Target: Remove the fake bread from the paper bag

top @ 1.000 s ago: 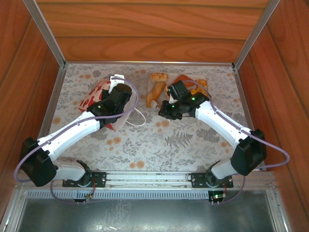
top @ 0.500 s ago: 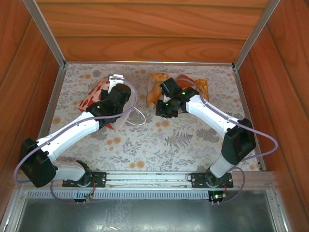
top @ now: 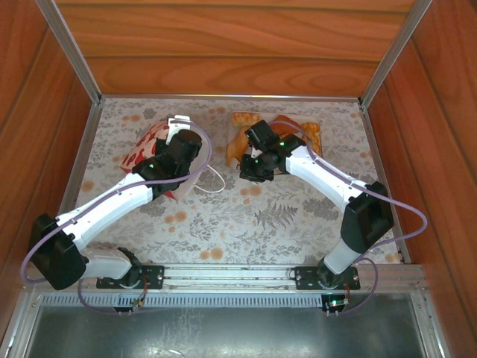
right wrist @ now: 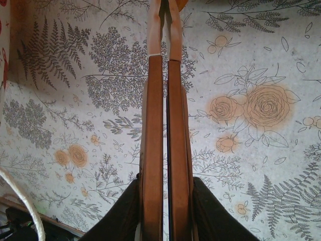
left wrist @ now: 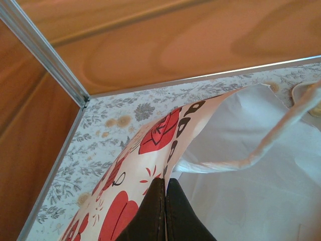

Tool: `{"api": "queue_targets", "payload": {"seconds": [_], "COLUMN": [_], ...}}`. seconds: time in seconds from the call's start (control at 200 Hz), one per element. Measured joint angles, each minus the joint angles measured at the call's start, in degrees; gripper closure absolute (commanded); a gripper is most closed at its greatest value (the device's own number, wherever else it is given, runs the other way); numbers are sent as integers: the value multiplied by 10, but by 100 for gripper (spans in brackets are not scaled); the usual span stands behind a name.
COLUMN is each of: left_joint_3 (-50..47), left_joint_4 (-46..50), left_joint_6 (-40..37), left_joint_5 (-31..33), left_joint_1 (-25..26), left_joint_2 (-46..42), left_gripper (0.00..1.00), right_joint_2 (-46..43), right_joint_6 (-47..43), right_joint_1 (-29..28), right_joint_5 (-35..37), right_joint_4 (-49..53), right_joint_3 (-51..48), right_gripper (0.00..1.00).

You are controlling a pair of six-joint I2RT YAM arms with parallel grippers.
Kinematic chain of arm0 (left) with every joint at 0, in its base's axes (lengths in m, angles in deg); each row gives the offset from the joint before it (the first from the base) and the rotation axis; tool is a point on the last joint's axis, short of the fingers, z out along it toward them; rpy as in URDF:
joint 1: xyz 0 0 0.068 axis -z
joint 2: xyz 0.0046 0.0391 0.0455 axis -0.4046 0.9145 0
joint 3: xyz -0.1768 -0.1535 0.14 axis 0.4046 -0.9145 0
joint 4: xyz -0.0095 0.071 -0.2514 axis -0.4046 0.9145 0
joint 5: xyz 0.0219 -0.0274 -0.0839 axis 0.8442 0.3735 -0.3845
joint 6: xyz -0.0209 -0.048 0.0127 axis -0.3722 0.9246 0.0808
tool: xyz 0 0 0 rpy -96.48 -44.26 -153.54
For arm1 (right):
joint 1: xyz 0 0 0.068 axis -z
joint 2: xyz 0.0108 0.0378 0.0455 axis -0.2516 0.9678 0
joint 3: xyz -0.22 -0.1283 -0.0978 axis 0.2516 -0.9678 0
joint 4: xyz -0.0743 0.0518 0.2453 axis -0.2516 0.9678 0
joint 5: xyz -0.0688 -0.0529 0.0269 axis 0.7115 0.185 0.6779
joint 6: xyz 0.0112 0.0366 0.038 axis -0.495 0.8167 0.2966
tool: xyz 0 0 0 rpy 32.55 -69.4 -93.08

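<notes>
- The tall white paper bag with a red lower band (top: 145, 145) lay on its side at ten o'clock on the floral-patterned table (top: 246, 216), and the left gripper (left wrist: 164, 188) had its fingers pinched tight on the bag's folded edge.
- Inside the mouth I saw white paper and a thin white cord handle (left wrist: 281, 128), but the contents could not be made out.
- Over at one o'clock, the flat pale pink tray (top: 320, 121) carried golden-orange toy bread pieces (top: 238, 145).
- The right gripper (right wrist: 165, 186) was clamped on long brown-armed tongs (right wrist: 160, 100), at the tray's seven o'clock corner.

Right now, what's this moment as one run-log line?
left gripper: shut on paper bag rim | right gripper: shut on tongs | fake bread: some pieces outside bag
</notes>
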Motion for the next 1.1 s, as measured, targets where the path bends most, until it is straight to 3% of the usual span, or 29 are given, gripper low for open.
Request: {"api": "queue_targets", "payload": {"seconds": [0.37,0.855,1.099], "left_joint_3": [-2,-27,-39], "left_joint_4": [-2,-29,-43], "left_joint_6": [0,3,16], "left_joint_5": [-15,-95,-123], "left_joint_1": [0,0,0], "left_joint_2": [-2,-9,-9], "left_gripper": [100,100,100], "right_joint_2": [-28,-243,-255], "right_joint_6": [0,13,22], "right_joint_1": [0,-17,-47], "right_joint_5": [-22,-109,-139], "right_joint_4": [2,-7,-15], "right_joint_3": [-3,-33,-50], "right_gripper": [70,68,67]}}
